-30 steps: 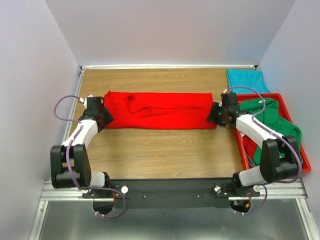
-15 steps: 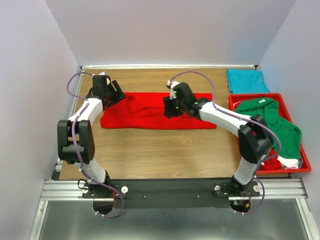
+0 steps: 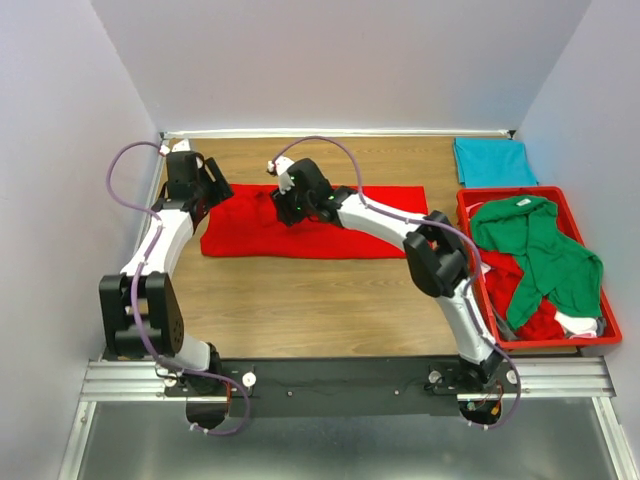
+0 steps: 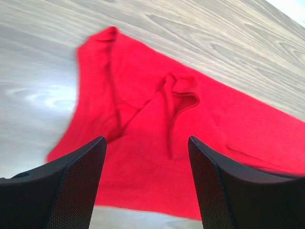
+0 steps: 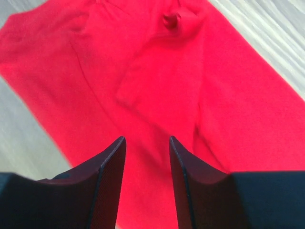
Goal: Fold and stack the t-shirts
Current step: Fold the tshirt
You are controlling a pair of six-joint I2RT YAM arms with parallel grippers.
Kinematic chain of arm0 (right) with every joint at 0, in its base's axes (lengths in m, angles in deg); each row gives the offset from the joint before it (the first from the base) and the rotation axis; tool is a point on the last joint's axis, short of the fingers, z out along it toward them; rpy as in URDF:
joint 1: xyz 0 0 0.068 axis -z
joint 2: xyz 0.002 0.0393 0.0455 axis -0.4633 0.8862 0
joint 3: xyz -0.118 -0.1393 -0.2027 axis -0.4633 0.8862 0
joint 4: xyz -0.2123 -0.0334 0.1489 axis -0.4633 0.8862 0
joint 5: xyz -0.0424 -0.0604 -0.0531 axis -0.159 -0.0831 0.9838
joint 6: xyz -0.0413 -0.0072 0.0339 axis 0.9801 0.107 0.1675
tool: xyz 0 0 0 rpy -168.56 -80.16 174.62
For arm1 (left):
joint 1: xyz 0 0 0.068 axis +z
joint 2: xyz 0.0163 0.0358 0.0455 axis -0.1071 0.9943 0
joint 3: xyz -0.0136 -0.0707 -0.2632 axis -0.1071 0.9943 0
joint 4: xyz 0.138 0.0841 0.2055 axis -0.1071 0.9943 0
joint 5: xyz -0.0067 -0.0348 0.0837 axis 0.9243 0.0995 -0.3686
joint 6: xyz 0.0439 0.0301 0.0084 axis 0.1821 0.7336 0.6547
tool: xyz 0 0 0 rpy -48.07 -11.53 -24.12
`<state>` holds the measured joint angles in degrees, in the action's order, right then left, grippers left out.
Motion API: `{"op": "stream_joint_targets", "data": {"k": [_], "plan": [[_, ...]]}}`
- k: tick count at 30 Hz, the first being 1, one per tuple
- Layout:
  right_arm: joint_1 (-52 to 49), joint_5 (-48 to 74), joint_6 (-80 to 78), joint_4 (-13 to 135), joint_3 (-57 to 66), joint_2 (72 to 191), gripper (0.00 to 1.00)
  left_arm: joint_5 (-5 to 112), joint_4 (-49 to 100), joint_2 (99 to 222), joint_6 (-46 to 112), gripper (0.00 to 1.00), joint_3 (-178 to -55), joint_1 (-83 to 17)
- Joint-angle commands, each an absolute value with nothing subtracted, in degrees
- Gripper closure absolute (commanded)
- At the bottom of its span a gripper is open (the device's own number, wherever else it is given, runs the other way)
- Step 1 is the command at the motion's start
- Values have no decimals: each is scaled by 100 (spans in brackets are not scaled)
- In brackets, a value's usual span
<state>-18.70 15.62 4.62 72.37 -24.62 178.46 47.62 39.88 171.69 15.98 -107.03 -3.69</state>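
A bright red t-shirt (image 3: 375, 228) lies folded into a long strip across the wooden table. My left gripper (image 3: 212, 190) hovers at the strip's far left end, open. In the left wrist view the red shirt (image 4: 157, 124) and its creased collar lie ahead of the left gripper (image 4: 147, 139), with nothing between its fingers. My right gripper (image 3: 288, 208) hangs over the strip's left half, its arm stretched across the shirt. In the right wrist view the right gripper (image 5: 147, 138) is open, jaws fairly close, above the red cloth (image 5: 143, 71). A folded teal t-shirt (image 3: 492, 160) sits at the back right.
A red plastic tray (image 3: 610, 335) stands at the right edge. A crumpled green t-shirt (image 3: 545, 250) lies in it over red cloth (image 3: 520, 295). White walls close in the table at the left, back and right.
My right arm has swept left from the strip's right end to over its left half, jaws narrowing a little. My left gripper has moved toward the back left corner and opened wider.
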Motion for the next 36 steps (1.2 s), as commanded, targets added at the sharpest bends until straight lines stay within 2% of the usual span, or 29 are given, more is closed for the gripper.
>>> {"op": "stream_joint_targets", "data": {"k": [1,6,14,21,29,36], "plan": [[-2021,1174,774,7196,-3091,18444,53,3996,4030,16672,1964,22,-10358,-369],[-2179,1138,844,7196,-3653,18971,58,3670,3837,16372,1964,22,-10050,-369],[-2285,1200,757,7196,-4375,19578,59,3872,3864,16556,1973,21,-10085,-369],[-2294,1875,783,7188,-4428,19789,59,3986,3828,16574,1964,21,-10067,-360],[-2294,2079,897,7161,-4349,19772,60,4074,3819,16644,1955,21,-10067,-369],[-2294,1991,888,7153,-4296,19825,67,4092,3811,16671,1955,21,-10058,-368]]}}
